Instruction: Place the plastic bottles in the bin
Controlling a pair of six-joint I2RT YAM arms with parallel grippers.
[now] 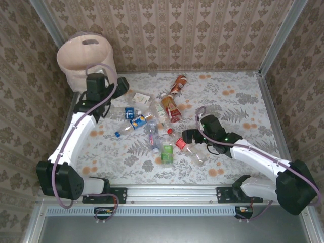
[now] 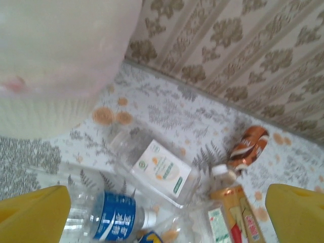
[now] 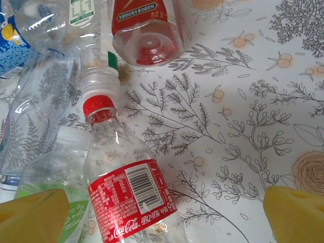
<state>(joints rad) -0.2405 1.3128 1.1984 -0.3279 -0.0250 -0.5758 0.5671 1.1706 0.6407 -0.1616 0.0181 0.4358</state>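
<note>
While plastic bottles (image 1: 171,109) lie strewn: left gripper (image 1: 120,87) empty, fingers apart, beside bin (image 1: 76,71); right gripper (image 3: 167,212) spread wide over red-labelled bottle (image 3: 129,197). Pick-up step; needs descent, closure.

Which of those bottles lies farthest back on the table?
The crumpled orange-labelled bottle. It lies nearest the back wall, beyond all the others, which are bunched closer in.

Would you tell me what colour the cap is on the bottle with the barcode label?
Red; the cap shows best in the right wrist view.
</note>
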